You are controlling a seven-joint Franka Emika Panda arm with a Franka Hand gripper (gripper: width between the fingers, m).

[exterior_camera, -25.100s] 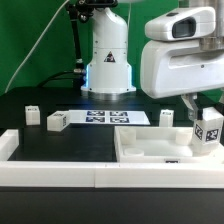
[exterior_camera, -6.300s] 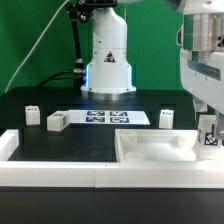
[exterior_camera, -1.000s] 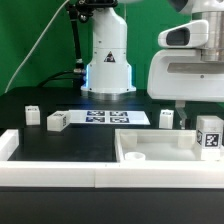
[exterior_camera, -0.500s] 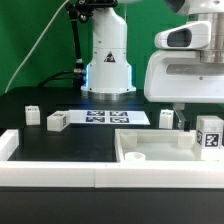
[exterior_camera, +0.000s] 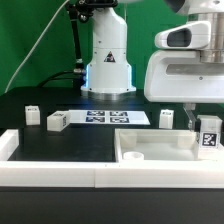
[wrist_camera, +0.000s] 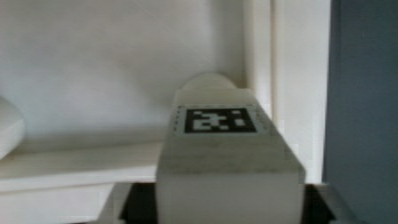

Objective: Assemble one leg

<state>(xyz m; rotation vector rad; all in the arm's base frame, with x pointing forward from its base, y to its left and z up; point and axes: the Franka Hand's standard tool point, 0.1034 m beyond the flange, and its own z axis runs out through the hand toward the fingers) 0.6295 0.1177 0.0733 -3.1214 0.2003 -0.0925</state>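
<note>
My gripper is shut on a leg, a stubby white post with a black-and-white tag. It holds the leg upright over the right corner of the large white tray-shaped piece, at the exterior view's right. I cannot tell if the leg touches the tray. In the wrist view the leg fills the middle between the dark fingers of my gripper, with the tray's white wall behind. Three more legs lie on the table.
The marker board lies flat in front of the robot base. A white raised border runs along the table's front, with a corner piece at the exterior view's left. Table surface is black.
The gripper has just closed on the leg. It was open around the same leg a second ago. The white tray has shifted slightly since the oldest frame.
</note>
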